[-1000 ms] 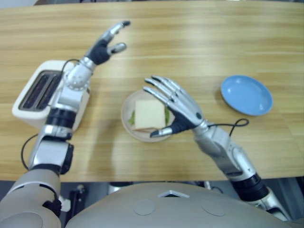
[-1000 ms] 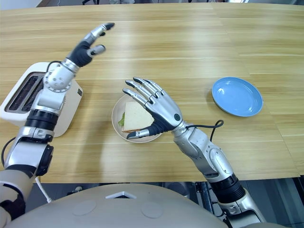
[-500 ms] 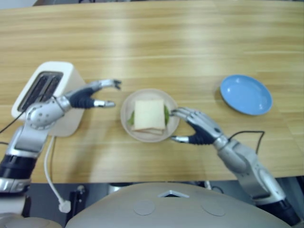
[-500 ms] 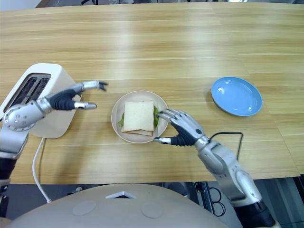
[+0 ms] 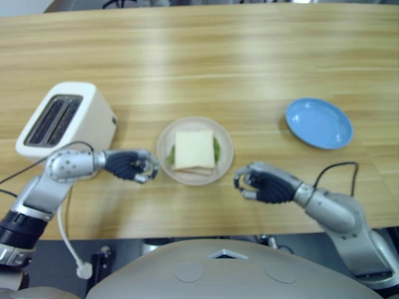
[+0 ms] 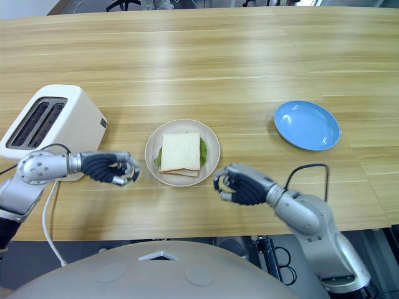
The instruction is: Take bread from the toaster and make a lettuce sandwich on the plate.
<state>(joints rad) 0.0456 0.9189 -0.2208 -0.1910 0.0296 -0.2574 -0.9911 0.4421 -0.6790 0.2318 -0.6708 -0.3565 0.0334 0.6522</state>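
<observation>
A beige plate in the middle of the table carries a sandwich: white bread on top, green lettuce showing at both sides, another slice beneath. The white toaster stands at the left, its two slots dark. My left hand is low just left of the plate, fingers curled and holding nothing. My right hand is near the front edge, just right of the plate, fingers also curled around nothing.
A blue plate with nothing on it lies at the right. The toaster's white cord hangs over the table's front edge at the left. The far half of the wooden table is bare.
Both hands came down and back from above the table to either side of the plate near the front edge, and their fingers curled shut. The sandwich has not moved.
</observation>
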